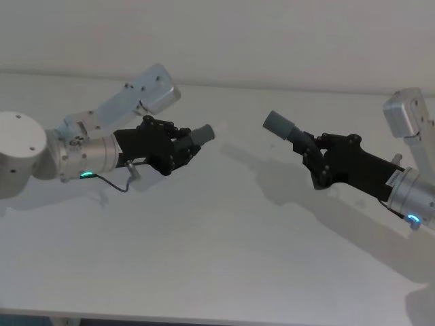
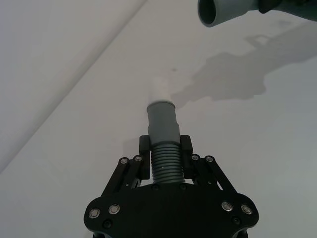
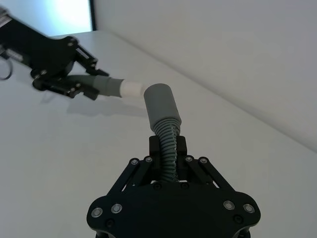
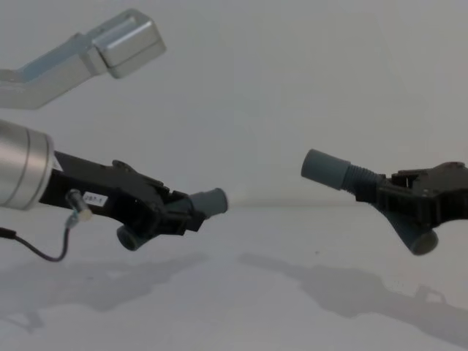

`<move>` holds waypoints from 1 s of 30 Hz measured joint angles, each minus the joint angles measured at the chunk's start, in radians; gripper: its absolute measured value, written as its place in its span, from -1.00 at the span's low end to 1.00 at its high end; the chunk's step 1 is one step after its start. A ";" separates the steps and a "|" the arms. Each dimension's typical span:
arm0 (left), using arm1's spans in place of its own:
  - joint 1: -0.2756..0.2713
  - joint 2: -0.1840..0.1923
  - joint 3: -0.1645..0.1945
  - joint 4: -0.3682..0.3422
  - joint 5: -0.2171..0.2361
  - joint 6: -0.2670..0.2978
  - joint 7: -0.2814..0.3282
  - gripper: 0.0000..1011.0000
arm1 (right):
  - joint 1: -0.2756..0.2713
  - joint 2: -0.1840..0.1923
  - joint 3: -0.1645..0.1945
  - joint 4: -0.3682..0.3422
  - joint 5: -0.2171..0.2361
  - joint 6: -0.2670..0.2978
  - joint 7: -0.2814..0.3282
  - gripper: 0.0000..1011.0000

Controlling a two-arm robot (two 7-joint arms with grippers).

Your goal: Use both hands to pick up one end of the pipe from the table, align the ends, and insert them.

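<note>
A: What is the biggest thing here?

B: The white desk point(image 1: 204, 272). Both pipe pieces are up in the air over it, and their shadows point(image 1: 285, 197) lie on it.

A: Who holds them?

B: The left pincer point(image 1: 182, 144) is clenched on the ribbed part of the left pipe piece point(image 1: 200, 134). The right pincer point(image 1: 307, 151) is clenched on the ribbed part of the right pipe piece point(image 1: 280, 124).

A: Do the pieces touch?

B: No. Their grey ends point at each other with a gap between them. The right one is a bit higher.

A: And the small bits?

B: The left cuff point(image 2: 162, 121) is smooth and grey, with a little white tip point(image 3: 132, 89) at its front. The right cuff point(image 3: 161, 105) is grey too, and its end is an open hole point(image 2: 212, 14). The hole faces the white tip.
</note>
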 joint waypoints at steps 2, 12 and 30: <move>-0.007 0.012 0.005 -0.002 0.000 -0.005 -0.017 -0.32 | 0.010 0.016 -0.007 0.009 0.005 -0.020 0.038 -0.66; -0.051 0.057 0.030 -0.005 -0.006 -0.046 -0.120 -0.32 | 0.054 0.070 -0.037 0.045 0.021 -0.089 0.185 -0.66; -0.152 0.115 0.104 -0.001 -0.003 -0.111 -0.314 -0.32 | 0.145 0.145 -0.110 0.109 0.024 -0.165 0.403 -0.66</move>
